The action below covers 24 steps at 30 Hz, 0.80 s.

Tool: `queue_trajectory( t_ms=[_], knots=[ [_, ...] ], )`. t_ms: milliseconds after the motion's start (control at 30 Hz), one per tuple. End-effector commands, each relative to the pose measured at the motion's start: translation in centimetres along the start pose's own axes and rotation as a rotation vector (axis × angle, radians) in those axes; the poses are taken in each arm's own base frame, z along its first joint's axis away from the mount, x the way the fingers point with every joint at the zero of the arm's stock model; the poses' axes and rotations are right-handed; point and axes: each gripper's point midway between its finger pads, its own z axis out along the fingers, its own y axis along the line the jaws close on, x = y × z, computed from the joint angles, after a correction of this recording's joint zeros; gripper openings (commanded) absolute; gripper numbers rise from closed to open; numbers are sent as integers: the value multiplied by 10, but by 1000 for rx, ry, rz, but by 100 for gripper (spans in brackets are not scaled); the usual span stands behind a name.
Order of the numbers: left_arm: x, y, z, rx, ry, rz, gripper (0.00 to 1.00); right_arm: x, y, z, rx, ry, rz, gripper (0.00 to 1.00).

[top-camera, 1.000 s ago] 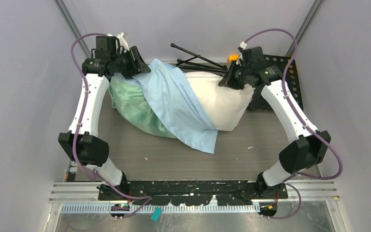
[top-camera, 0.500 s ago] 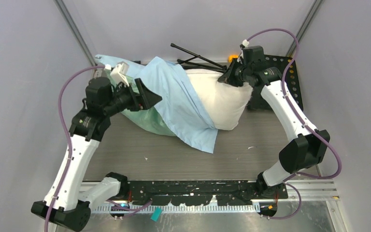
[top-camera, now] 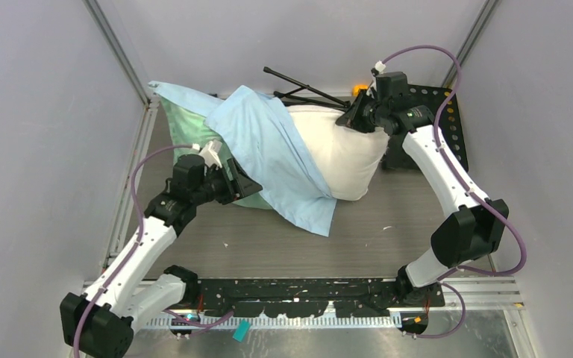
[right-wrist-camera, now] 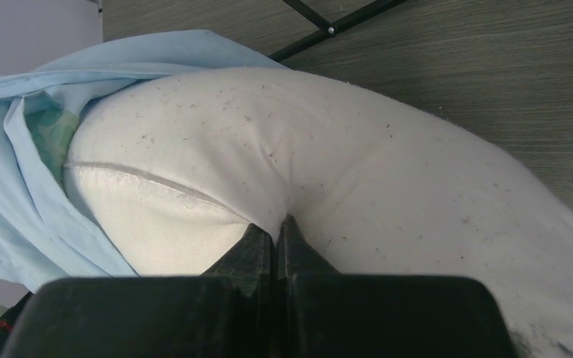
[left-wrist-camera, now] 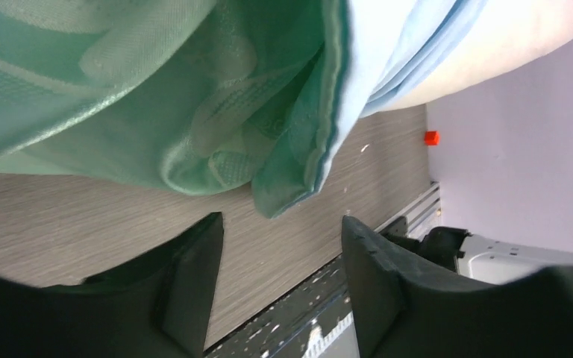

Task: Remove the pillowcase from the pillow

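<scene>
Since a second ago the left gripper [top-camera: 243, 183] has swung from the far left end of the pillow [top-camera: 347, 153] back to its near-left side. The right gripper [top-camera: 351, 118] stays pinched at the pillow's far right corner.

The left fingers [left-wrist-camera: 194, 261] stand wide apart with nothing between them. They are well above the table [top-camera: 388, 224], with their tips just short of the hanging green fold of the pillowcase [left-wrist-camera: 157, 97]. In the right wrist view the right gripper [right-wrist-camera: 276, 237] has its jaws pressed together on a puckered ridge of the white, dark-specked pillow [right-wrist-camera: 388, 186].

The pillowcase [top-camera: 268, 145] covers the left half of the pillow. Its blue face drapes diagonally across the middle, and one blue corner reaches the table on the pillow's near side. Its green face is bunched on the pillow's left, and a loose end is spread out past the pillow's far left. The right half of the pillow lies bare.

Black rods [top-camera: 298, 86] and a small orange piece [top-camera: 359, 89] lie just behind the pillow. A black perforated plate [top-camera: 433, 97] lies to its right. Bare table runs along the pillow's whole near side. A small red piece [left-wrist-camera: 432, 137] shows in the left wrist view, too small to identify.
</scene>
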Motion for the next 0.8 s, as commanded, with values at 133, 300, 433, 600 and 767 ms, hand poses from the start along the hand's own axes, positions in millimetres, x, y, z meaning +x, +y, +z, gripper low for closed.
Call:
queue_trajectory(
  t_ms=[133,300,433,600,767],
  knots=[
    [-18,-25,20,137,-59,0,35,0,3,-9,-16,-19,13,0],
    [-28,-7,22,17,-75,91,0,-3,3,-15,-13,-39,-2,0],
    [-57,29,-2,-241,-139,194,0,-16,-2,-32,38,-103,-45,0],
    [-119,45,-57,-367,-299,184,0,-45,-10,-67,101,-187,-70,0],
    [-175,46,-118,-513,-445,219,0,-75,-31,-106,191,-327,-21,0]
  ],
)
